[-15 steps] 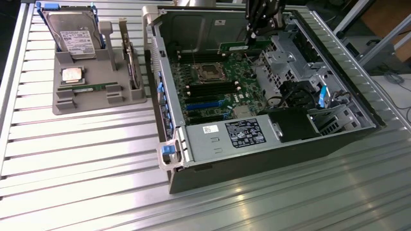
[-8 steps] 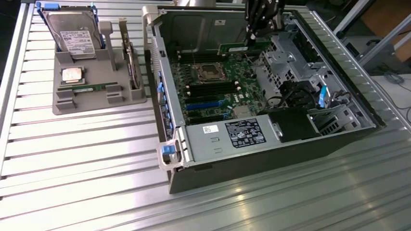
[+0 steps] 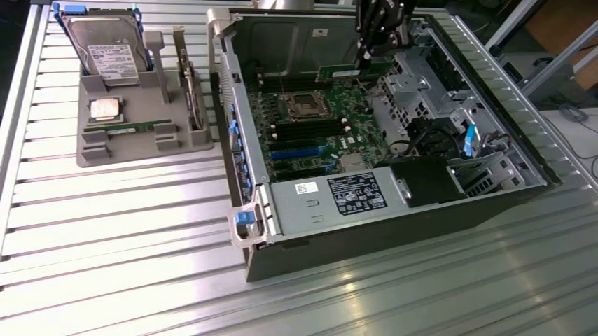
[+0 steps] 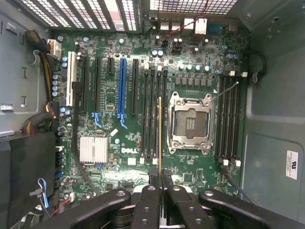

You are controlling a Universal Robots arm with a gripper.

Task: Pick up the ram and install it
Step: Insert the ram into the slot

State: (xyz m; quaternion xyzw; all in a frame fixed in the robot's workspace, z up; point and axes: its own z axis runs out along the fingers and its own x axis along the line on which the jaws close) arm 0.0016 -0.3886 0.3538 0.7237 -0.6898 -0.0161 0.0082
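- The pick-up is judged done and the install is in hand — the ram (image 3: 341, 70) is clamped in the gripper (image 3: 366, 57) and held over the motherboard (image 3: 309, 136) inside the open case (image 3: 224, 91).
- In the exterior view the stick is seen at about 1 o'clock from the CPU socket (image 3: 304, 105), toward the 12 o'clock end of the case.
- In the wrist view the ram (image 4: 159, 133) is seen edge-on, reaching out from the gripper (image 4: 159, 177) in line with the black memory slots (image 4: 151, 114) just beside the CPU socket (image 4: 190, 121). Which slot lies under it cannot be told, and it is not yet seated.
- Seating is judged to call for the stick's lower edge to be squared to one slot, then pressed straight down.
- Open room is left above the board — but the metal cage (image 3: 416, 85), at about 4 o'clock from the gripper, stands near and is to be minded.
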